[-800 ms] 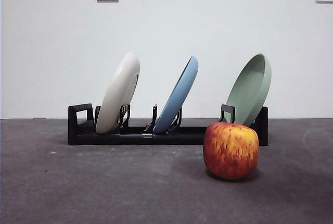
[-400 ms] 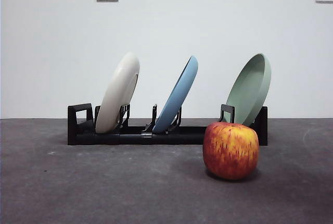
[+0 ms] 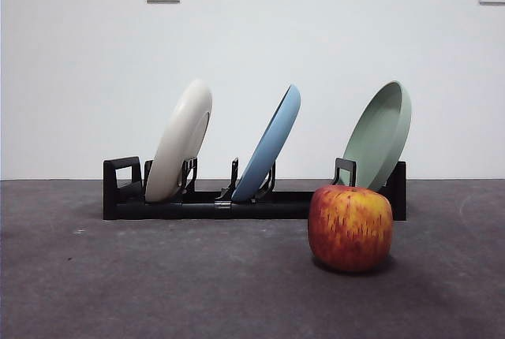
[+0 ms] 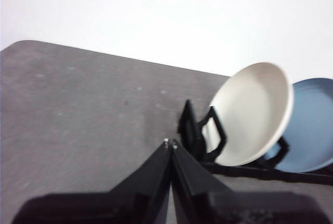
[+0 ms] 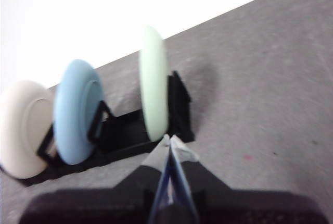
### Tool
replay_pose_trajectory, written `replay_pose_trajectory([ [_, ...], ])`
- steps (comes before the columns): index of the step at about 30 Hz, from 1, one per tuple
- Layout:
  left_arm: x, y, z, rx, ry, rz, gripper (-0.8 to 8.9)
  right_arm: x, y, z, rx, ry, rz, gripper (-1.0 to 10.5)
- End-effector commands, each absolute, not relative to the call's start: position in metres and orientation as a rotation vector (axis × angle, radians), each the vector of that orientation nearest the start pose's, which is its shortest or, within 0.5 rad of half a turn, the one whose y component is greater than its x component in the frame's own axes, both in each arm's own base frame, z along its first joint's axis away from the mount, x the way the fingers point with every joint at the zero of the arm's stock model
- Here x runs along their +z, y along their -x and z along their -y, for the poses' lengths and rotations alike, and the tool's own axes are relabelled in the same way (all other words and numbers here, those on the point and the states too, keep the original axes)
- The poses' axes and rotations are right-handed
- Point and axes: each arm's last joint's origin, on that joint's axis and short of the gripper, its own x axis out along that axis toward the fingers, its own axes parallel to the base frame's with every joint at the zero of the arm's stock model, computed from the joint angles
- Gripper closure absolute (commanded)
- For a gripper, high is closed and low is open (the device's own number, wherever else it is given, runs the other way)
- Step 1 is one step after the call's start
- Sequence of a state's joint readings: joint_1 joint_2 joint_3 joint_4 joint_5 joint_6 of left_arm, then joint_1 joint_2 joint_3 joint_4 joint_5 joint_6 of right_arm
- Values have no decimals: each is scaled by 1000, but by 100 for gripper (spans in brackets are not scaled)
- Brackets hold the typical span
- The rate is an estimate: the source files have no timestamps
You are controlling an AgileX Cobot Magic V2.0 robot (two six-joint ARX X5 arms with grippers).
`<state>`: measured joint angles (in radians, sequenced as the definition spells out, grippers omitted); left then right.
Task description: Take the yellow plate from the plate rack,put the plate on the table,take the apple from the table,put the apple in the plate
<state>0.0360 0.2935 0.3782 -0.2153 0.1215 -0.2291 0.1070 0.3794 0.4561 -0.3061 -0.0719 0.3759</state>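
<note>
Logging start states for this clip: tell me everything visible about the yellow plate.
The yellow plate is large, round and shallow, matte cream with a faint beige tint, unmarked as far as can be seen. It stands on edge in the plate rack, leaning, in the slot by the rack's boxy loop end, its lower rim between black pegs. The light blue plate stands in the next slot, apart from it. Neither gripper touches it.
</note>
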Motion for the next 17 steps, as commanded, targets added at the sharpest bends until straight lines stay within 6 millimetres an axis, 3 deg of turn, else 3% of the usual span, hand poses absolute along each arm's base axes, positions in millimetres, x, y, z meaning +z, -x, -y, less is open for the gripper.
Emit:
replay_pose_trajectory([
  [1,266,-115,2,-141,218,-180,820,278,-118,-17,197,-316,-287,963],
  [9,303,-166,7,-396,280,-383,819,321,-159,-26,381,-229,-472,962],
  [17,322,-223,12,-571,334,-589,812,339,-195,-33,499,-204,-605,933],
])
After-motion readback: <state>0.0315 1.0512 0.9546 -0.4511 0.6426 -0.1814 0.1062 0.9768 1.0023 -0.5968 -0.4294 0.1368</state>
